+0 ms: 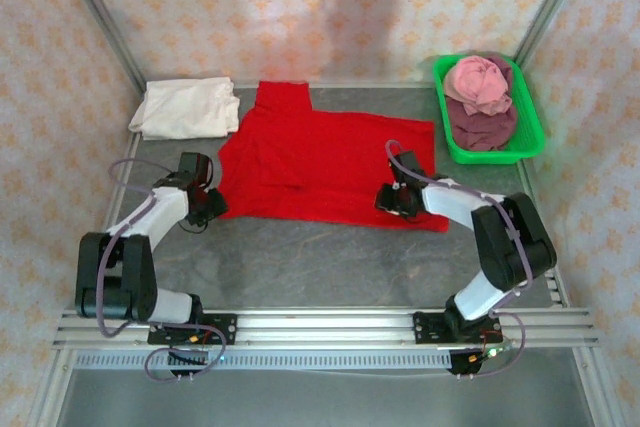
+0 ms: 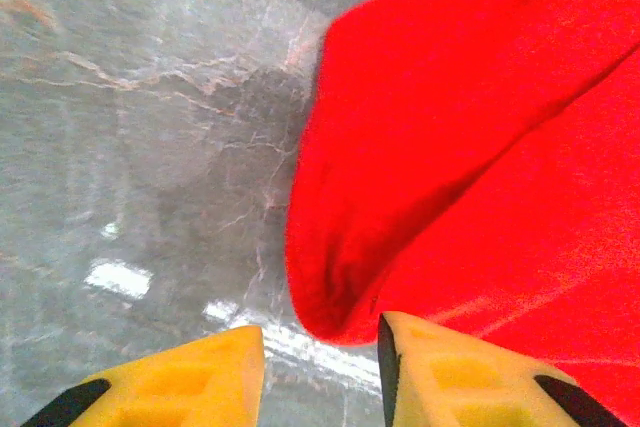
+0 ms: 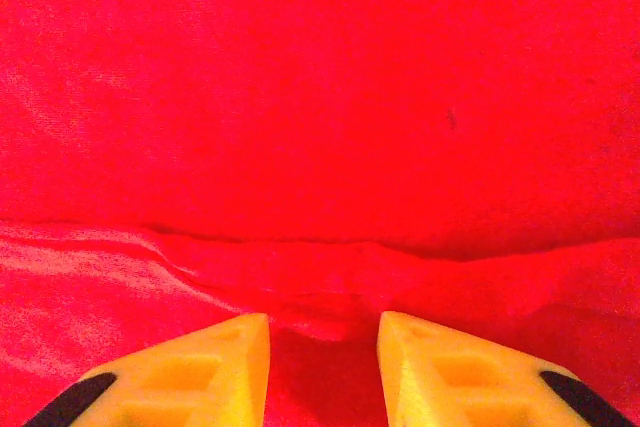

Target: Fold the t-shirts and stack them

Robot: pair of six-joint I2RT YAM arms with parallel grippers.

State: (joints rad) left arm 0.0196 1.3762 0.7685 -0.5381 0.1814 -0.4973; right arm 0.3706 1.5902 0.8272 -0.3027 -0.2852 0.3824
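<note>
- Left fingers (image 1: 212, 209) (image 2: 240, 362) are down at the left edge of the red t-shirt (image 1: 320, 157), yellow tips partly apart and gripping nothing.
- From the left wrist, a rounded fold of the red t-shirt (image 2: 480, 147) noses into the gap, close against the right-hand finger. Bare grey worktop (image 2: 150, 147) shows beside the other one.
- Right fingers (image 1: 393, 199) (image 3: 250, 352) are low over the shirt's near edge, toward its right end. They stand partly apart as well, not closed on anything.
- Red cloth (image 3: 320, 97) runs under and all around those right fingers. A low ridge crosses just ahead of the tips, and a small bump sits in the gap.
- The red shirt lies spread on the worktop (image 1: 320, 257) between the two pairs of fingers.
- Beyond the left fingers, a cream-white t-shirt (image 1: 185, 107) lies folded, just beside the red one's far corner.
- Well beyond the right fingers and off to their right is a green tray (image 1: 495, 157). A bundled pink t-shirt (image 1: 480, 82) lies in it on top of a maroon t-shirt (image 1: 480, 127).
</note>
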